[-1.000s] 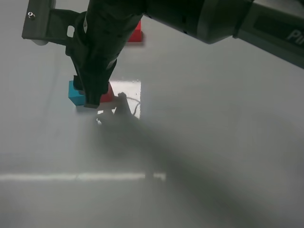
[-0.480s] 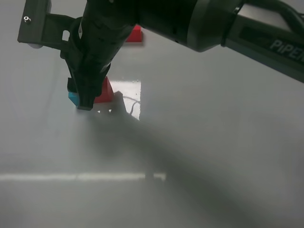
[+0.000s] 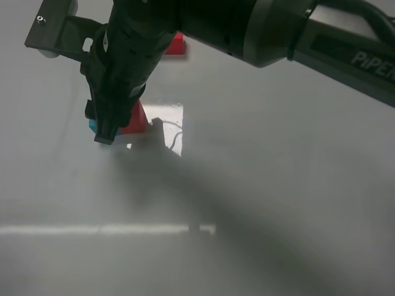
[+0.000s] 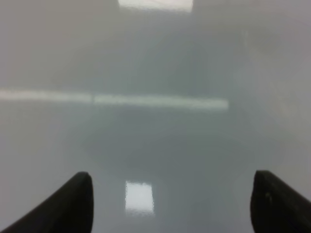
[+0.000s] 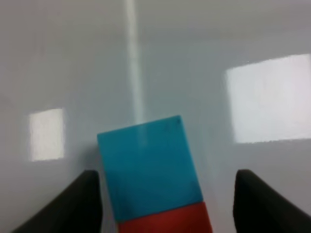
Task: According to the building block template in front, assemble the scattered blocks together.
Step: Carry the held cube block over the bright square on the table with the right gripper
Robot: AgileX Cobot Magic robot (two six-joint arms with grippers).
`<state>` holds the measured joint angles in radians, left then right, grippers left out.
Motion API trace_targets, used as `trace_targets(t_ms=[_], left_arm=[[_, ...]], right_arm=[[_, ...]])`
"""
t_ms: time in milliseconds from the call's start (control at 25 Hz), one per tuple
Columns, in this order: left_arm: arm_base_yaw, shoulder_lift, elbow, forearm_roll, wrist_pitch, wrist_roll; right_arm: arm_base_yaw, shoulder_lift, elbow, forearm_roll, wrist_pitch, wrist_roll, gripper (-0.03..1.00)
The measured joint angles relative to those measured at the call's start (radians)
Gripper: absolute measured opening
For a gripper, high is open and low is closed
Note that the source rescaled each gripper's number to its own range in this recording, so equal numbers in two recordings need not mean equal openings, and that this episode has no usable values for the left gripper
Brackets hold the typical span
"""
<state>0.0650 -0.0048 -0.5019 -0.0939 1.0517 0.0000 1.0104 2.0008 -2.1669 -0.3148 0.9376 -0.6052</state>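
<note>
On the grey table (image 3: 278, 185), toward the left of the high view, the teal cube (image 5: 148, 167) and the red cube (image 5: 165, 222) are set side by side, one face of each touching the other. The pair is straddled by the right gripper (image 5: 165, 187), whose arm (image 3: 259, 31) is stretched across the middle from the right. Its fingers (image 5: 82, 204) are held apart, one on each side of the cubes. A strip of table is seen between the cubes and one finger; at the other finger it cannot be told whether contact is made. From the high camera, most of the teal cube is hidden behind the gripper and only a corner is seen, with the red cube just beside it. Farther back on the table, the template bar (image 3: 177, 44) is largely covered by the arm, and only a red part can be made out. The left gripper (image 4: 172, 184) is shown only by its own wrist camera, its fingers spread wide over bare table.
</note>
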Motion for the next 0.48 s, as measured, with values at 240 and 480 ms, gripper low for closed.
trace_targets(t_ms=[240, 480], left_arm=[[0.000, 0.000, 0.000, 0.000, 0.000, 0.000], [0.000, 0.000, 0.000, 0.000, 0.000, 0.000]], right_arm=[[0.000, 0.000, 0.000, -0.004, 0.023, -0.013, 0.91], [0.000, 0.000, 0.000, -0.018, 0.023, -0.044, 0.99]])
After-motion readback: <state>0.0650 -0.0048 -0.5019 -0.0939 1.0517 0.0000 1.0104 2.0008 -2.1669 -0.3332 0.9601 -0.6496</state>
